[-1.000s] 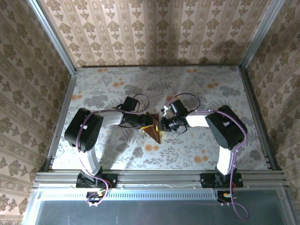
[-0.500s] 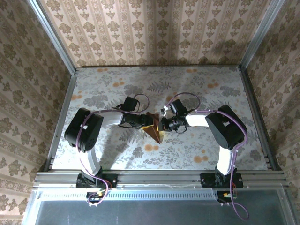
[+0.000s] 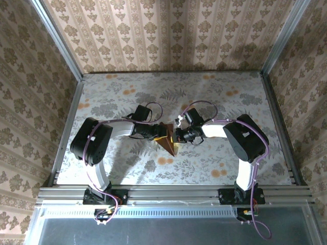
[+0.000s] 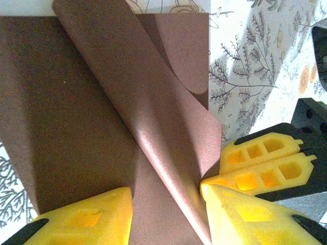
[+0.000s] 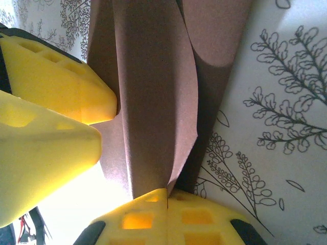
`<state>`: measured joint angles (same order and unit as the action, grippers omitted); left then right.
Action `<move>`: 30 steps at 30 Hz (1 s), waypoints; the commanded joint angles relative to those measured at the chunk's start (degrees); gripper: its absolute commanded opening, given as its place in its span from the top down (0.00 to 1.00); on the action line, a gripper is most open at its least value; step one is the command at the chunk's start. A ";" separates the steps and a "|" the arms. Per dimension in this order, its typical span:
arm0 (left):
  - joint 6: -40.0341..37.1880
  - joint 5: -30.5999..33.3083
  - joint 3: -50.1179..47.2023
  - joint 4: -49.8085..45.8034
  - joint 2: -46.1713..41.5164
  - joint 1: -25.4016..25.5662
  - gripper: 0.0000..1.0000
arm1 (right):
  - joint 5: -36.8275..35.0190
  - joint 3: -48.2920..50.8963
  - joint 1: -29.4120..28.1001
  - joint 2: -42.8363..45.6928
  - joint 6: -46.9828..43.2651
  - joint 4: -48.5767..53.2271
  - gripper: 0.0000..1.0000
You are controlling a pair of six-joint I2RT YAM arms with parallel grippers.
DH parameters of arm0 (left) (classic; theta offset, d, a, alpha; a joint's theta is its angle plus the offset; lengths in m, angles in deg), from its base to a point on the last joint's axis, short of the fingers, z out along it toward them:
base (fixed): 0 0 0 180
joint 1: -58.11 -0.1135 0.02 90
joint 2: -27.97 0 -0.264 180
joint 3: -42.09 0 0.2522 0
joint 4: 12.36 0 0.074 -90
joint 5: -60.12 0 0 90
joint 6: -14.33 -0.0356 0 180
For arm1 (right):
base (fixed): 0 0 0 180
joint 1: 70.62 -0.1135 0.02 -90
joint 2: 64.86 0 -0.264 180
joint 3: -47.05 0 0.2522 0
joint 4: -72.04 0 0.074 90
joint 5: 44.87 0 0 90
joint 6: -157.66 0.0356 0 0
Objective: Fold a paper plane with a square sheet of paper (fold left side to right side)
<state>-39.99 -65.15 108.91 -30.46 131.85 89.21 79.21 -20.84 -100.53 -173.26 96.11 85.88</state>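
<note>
**Both grippers at the half-lifted sheet**

The square sheet of paper (image 4: 76,112) lies on the fern-printed surface (image 3: 230,107), about at its middle. Most of the sheet is flat. One flap is raised off it and curls over toward its right side, with a soft rounded bend rather than a pressed crease.

My left gripper (image 4: 168,199) reaches in from the sheet's left side. Its yellow fingers are spread partway, one on each side of the raised flap, and the paper runs through the gap between them. From my left wrist I cannot tell whether either finger presses on the paper.

My right gripper (image 5: 167,196) comes in at the sheet's right edge, with its fingers pressed tight together. The lower corner of the raised flap comes down right to the seam between them. I cannot tell whether the paper is nipped in that seam or only touches it.
</note>
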 commanded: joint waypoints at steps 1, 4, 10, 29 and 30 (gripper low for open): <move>-1.67 2.02 0.69 -3.57 -0.72 0.20 0.56 | -4.51 0.05 -1.28 -3.50 -1.11 3.83 0.93; -2.14 2.52 1.32 -4.49 -1.94 0.20 0.55 | -5.96 0.07 -1.47 -3.83 -1.26 5.15 0.93; -4.44 6.35 2.92 -8.04 -6.38 -0.15 0.53 | -8.23 0.01 -1.70 -4.32 -1.98 7.50 0.94; -0.35 -2.53 3.72 1.97 1.31 1.96 0.97 | -10.76 -1.53 -2.52 -5.17 -3.22 12.31 0.95; -0.87 -2.02 3.80 1.12 1.58 1.96 0.97 | -10.88 -1.63 -2.52 -5.23 -3.14 12.39 0.95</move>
<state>-40.67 -66.33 110.87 -28.28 132.59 91.09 75.58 -24.16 -102.41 -174.12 94.40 90.42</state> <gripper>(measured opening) 0.052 0.062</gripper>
